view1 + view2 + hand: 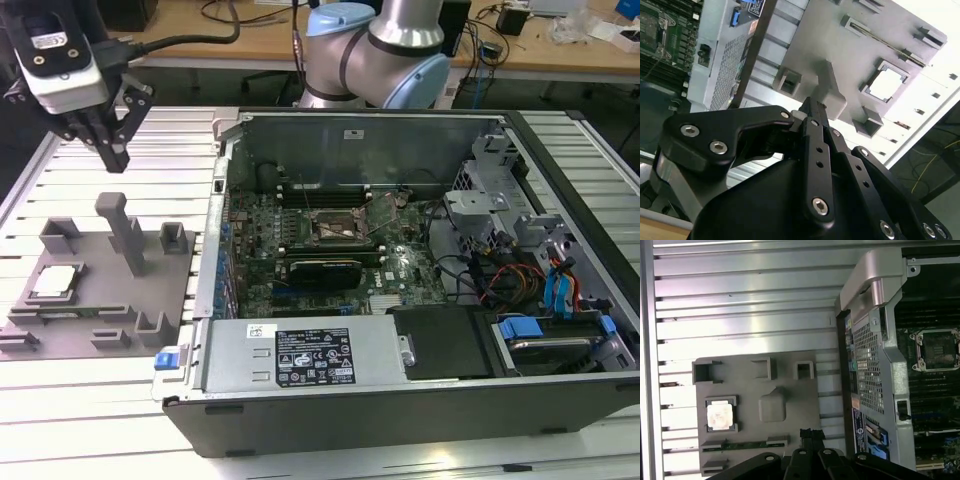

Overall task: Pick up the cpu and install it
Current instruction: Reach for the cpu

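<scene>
While the black pincer point(116, 158) hangs upper left in the exterior view, tips pinched together on nothing, the small silvery square cpu point(55, 282) sits in a recess of the grey plastic tray point(155, 290) at mid-left; the metal-framed motherboard socket point(335, 228) is well apart, mid-frame.

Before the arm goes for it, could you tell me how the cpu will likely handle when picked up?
The cpu looks thin, flat and metal-topped, so probably stiff and light. Lying flat in a recess of the grey tray, it should not roll or tip. Its smooth top may be slippery, with little edge to grip.
</scene>
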Motion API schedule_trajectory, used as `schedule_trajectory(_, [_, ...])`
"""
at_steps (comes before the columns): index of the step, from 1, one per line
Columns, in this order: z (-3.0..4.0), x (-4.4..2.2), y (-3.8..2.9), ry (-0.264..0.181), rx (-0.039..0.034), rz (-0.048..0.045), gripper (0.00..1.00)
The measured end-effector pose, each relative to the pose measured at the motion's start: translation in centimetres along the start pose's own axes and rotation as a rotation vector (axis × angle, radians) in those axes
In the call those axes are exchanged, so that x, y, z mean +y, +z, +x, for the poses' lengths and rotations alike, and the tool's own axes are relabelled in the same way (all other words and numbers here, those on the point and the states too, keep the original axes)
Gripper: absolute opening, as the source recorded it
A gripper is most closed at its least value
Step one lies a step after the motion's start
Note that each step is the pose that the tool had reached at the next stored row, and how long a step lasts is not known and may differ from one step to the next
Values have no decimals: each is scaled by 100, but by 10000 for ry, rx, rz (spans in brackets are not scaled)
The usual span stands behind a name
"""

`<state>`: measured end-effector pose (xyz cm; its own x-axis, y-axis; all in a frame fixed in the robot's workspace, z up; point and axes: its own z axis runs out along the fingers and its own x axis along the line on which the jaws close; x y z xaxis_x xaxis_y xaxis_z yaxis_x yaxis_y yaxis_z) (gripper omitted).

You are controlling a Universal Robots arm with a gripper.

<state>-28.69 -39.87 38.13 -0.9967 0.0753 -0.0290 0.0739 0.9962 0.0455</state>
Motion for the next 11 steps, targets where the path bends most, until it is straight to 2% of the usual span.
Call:
schedule_trajectory(3, [52, -5, 23, -1, 1, 1, 11])
schedule_trajectory(11, [256, -24, 100, 0, 0, 0, 11])
